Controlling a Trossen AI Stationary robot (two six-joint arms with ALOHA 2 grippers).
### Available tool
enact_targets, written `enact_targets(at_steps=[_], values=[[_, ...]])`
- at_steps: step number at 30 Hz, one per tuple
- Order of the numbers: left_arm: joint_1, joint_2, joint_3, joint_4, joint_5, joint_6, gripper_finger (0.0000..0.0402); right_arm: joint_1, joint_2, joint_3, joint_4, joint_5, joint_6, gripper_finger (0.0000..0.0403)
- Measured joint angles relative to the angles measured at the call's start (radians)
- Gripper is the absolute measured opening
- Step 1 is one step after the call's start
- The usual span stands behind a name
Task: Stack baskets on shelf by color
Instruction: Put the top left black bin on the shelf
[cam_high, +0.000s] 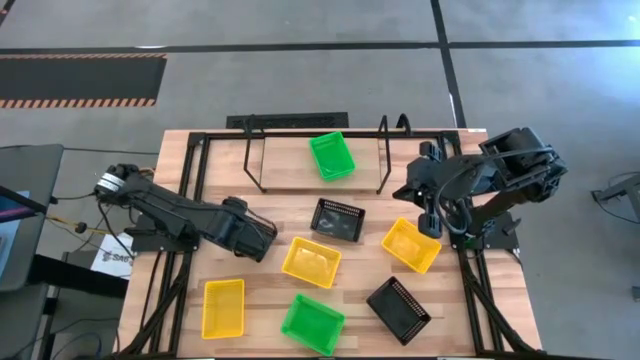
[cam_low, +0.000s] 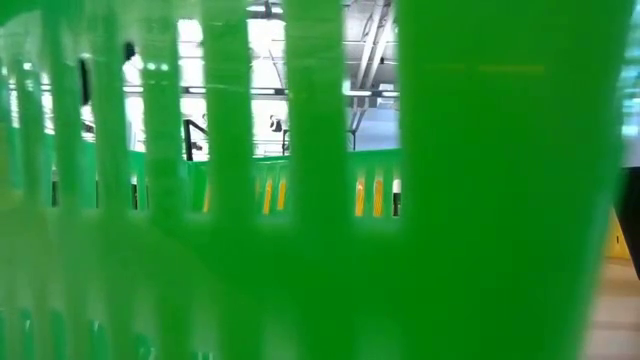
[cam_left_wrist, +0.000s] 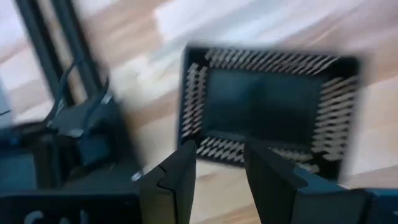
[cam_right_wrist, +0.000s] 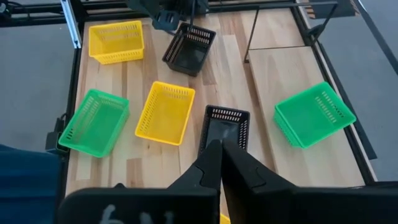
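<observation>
on the shelf (cam_high: 290, 175) at the far edge of the table (cam_high: 180, 160) sits one green basket (cam_high: 332, 156), turned a little askew on the light plank, between the wire uprights.

the other baskets lie scattered on the table in front of the shelf. a black basket (cam_high: 338, 220) sits just in front of the shelf near the middle, and a yellow basket (cam_high: 311, 261) is just nearer than it. another yellow basket (cam_high: 411, 245) lies toward the right side, right below the right arm. along the near edge, from left to right — a yellow basket (cam_high: 223, 307), a green basket (cam_high: 312, 323), and a black basket (cam_high: 399, 309) turned diagonally. the low view is almost filled by the slatted side of a green basket (cam_low: 300, 250) pressed close to the camera.

the left tool (cam_left_wrist: 217, 168) hangs low over the table, left of the middle, with its fingers apart and nothing between them; the wrist view shows a black basket (cam_left_wrist: 267, 109) lying just ahead of the fingertips, not touched.

the right tool (cam_high: 432, 222) is raised over the right side of the table, beside the right end of the shelf. its fingers (cam_right_wrist: 214, 165) stand nearly together with only a thin gap, and nothing is in them; in its wrist view they point down toward the middle black basket (cam_right_wrist: 225, 127).
</observation>
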Motion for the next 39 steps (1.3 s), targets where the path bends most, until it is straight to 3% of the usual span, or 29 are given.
enact_targets(at_steps=[5,23,31,39], values=[[0.003,-0.012,-0.111,0.003,0.082,-0.009,0.0123,0.000,-0.009,0.000,0.000,0.000,-0.006,0.0026],[0.222,-0.214,-0.429,0.366,0.191,0.102,0.0123,-0.048,-0.007,0.000,0.000,0.000,-0.055,0.0021],[0.271,-0.216,-0.490,0.451,0.196,0.172,0.0123,-0.048,-0.007,0.000,0.000,0.000,-0.048,0.0024],[0.278,-0.216,-0.471,0.460,0.189,0.247,0.0123,-0.048,-0.007,0.000,0.002,0.000,-0.045,0.0020]])
